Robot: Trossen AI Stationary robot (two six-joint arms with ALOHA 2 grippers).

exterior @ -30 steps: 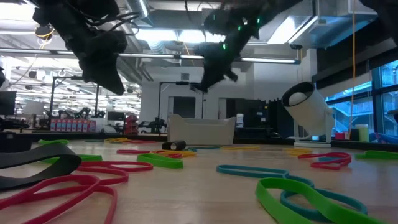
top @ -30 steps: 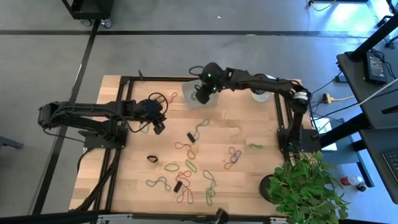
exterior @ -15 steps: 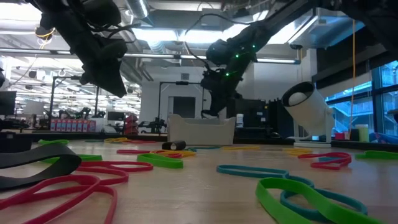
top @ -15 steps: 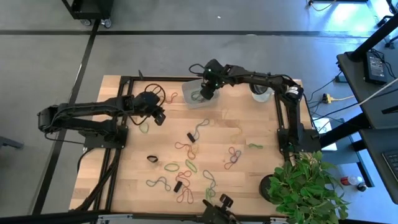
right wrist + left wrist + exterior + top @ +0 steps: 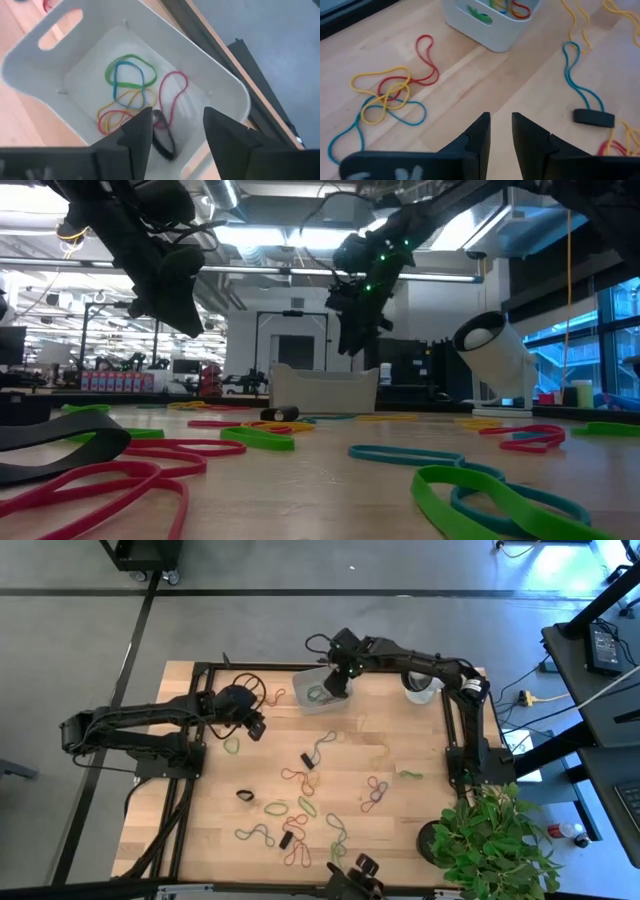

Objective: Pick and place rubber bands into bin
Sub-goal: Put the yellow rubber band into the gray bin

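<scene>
While the wooden table (image 5: 400, 830) carries most of the rubber bands (image 5: 300, 780) scattered loose over its middle and near part, the bin (image 5: 318, 690) sits at its far edge with green, blue, yellow, red and black loops already inside. Above that bin hangs the right gripper (image 5: 335, 686), fingers spread wide with nothing between them. Well apart on the table's left side, the left gripper (image 5: 255, 729) hovers over the wood beside a tangle of bands, its fingers (image 5: 476, 137) narrow and empty.
</scene>
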